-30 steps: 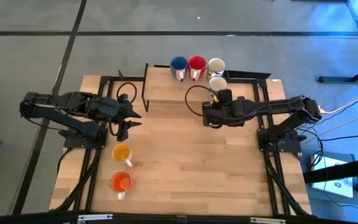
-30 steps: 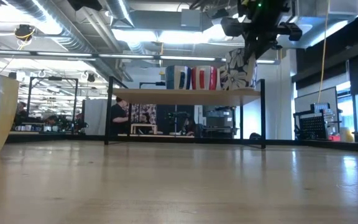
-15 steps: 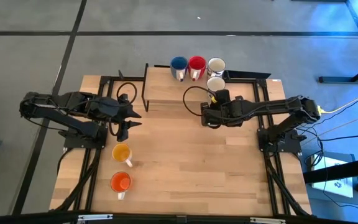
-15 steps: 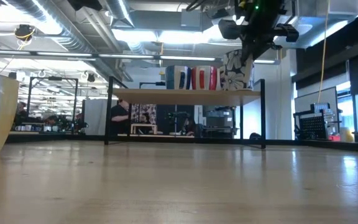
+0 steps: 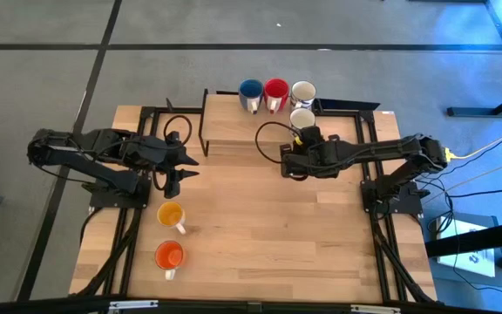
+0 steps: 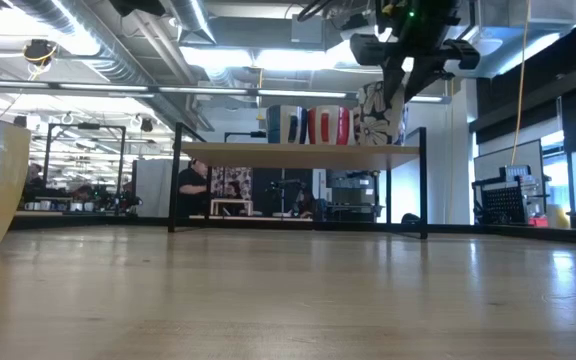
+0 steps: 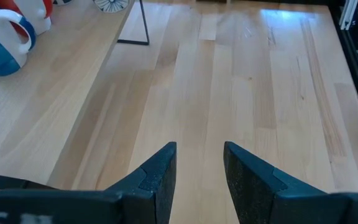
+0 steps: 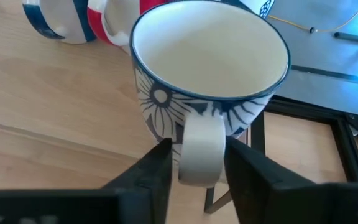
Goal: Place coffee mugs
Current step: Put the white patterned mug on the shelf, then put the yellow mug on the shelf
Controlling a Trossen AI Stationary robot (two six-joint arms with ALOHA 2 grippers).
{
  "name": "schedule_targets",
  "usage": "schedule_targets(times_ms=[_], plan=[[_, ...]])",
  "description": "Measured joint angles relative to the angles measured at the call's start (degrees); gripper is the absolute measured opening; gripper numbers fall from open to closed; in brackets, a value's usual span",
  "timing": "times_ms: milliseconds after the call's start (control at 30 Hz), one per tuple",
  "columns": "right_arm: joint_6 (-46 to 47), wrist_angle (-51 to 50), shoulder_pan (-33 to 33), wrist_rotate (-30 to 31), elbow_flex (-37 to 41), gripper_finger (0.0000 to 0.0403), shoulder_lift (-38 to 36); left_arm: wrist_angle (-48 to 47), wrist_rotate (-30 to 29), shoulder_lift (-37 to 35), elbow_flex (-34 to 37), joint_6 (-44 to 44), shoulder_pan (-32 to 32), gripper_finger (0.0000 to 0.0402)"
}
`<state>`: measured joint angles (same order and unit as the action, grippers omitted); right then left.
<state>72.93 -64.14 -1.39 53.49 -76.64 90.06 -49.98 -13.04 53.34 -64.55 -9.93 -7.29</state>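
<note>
Orange mug (image 5: 169, 255) and yellow-orange mug (image 5: 171, 214) are set near the tabletop's (image 5: 268, 227) front-left corner. Behind them, the left gripper (image 5: 178, 173) is held with fingers apart. A flowered white mug (image 8: 209, 74) is being let go by the right gripper (image 8: 197, 163), on the shelf (image 5: 225, 126) at the far edge, beside the blue (image 5: 250, 92), red (image 5: 275, 92) and second white mug (image 5: 302, 92).

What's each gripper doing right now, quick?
Left gripper: open, holding nothing, over the table.
Right gripper: opening around the handle of a white flower-print mug.
</note>
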Motion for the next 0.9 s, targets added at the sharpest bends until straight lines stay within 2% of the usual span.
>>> schedule_targets(times_ms=[267, 533, 733, 900], plan=[[-0.02, -4.14, -0.15, -0.81, -2.22, 0.0178, -0.32, -0.04, 0.02, 0.0, 0.0, 0.0, 0.0, 0.0127], [-4.81, -6.63, -0.57, -6.18, -8.65, 0.0186, -1.83, -0.12, 0.02, 0.0, 0.0, -0.04, 0.01, 0.0127], [-6.91, -7.24, -5.15, -6.62, -13.53, 0.0186, -1.99, -0.81, 1.24, 0.0, 0.0, -1.21, 0.02, 0.0127], [-9.91, -2.49, -11.93, -6.55, -14.13, 0.0186, -1.97, -2.4, 7.14, 0.0, 0.0, -3.51, 0.0, 0.0127]])
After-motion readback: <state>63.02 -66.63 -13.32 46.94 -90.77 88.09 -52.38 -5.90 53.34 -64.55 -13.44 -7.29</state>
